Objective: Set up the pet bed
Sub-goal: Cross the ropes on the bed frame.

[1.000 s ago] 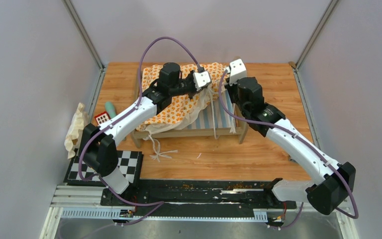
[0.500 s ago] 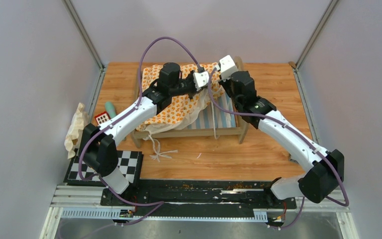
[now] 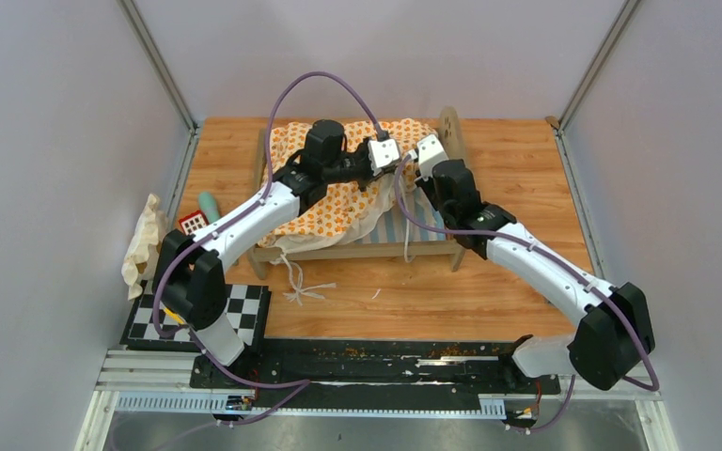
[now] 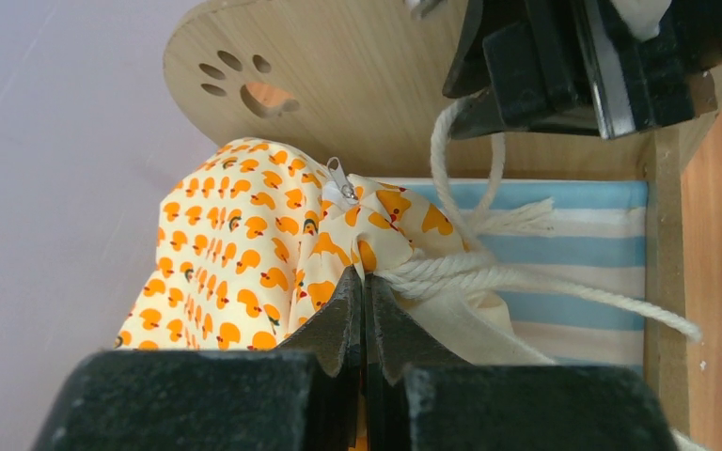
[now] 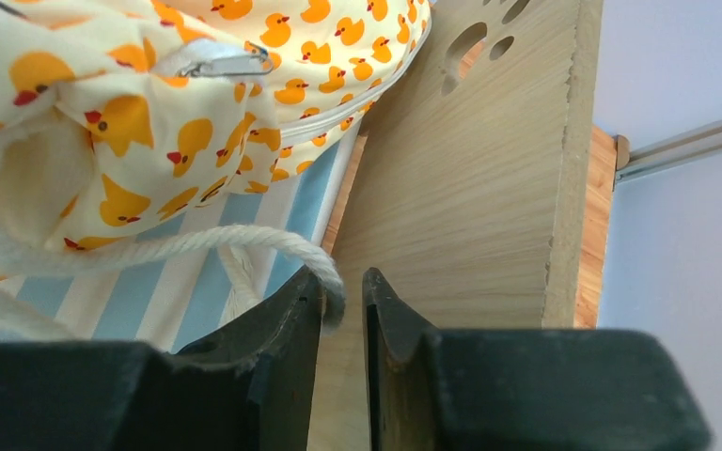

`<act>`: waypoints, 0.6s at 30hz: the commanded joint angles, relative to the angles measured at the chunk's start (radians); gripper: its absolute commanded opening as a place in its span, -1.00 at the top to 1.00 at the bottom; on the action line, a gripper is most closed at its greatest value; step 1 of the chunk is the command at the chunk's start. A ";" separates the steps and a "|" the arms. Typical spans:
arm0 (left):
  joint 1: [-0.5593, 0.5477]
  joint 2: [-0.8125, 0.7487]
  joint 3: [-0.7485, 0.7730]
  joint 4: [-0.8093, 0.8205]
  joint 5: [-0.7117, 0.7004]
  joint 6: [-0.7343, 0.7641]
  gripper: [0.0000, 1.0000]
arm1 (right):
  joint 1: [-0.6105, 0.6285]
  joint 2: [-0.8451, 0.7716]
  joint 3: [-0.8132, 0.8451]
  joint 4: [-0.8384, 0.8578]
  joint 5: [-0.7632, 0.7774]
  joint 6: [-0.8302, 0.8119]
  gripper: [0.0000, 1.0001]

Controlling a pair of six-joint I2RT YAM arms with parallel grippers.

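1. The pet bed point(image 3: 367, 250) stands at the far middle of the wooden table point(image 3: 517, 160), with both arms reaching over its right end.
2. The left gripper point(image 4: 365, 287) is clamped tight on a corner of the duck-print cushion point(image 4: 235, 254), at the spot where the white tie cord point(image 4: 545, 287) leaves the fabric.
3. The right gripper point(image 5: 343, 282) hangs just to the right of it with its jaws a narrow gap apart. A loop of the tie cord drapes over one fingertip point(image 5: 306, 296) and dips into the gap without being squeezed.
4. The cushion lies bunched over the left and middle of the bed, its zip pull point(image 5: 216, 58) showing at the lifted corner. The blue-and-white striped base point(image 4: 573, 230) is bare at the right end.
5. The rounded end board point(image 5: 470, 188), cut with a paw print point(image 4: 240, 85), rises just beyond both grippers.
6. A second tie point(image 3: 299, 285) trails from the bed's near left corner onto the table.
7. At the left edge of the table are a crumpled cream cloth point(image 3: 143, 242), a teal object point(image 3: 209, 201) and a small red-and-white tile point(image 3: 192, 224).
8. A checkerboard point(image 3: 249, 313) lies by the left arm's base.
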 commanded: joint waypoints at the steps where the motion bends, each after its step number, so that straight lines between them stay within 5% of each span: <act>1: -0.002 0.012 0.037 -0.008 0.027 -0.018 1.00 | -0.002 -0.056 0.001 0.039 0.025 0.028 0.53; 8: -0.006 0.020 0.047 0.012 0.029 -0.057 1.00 | -0.010 -0.079 0.109 0.037 0.082 -0.047 0.66; 18: -0.012 0.030 0.056 0.015 0.042 -0.084 1.00 | -0.016 -0.016 0.229 0.043 0.200 -0.173 0.46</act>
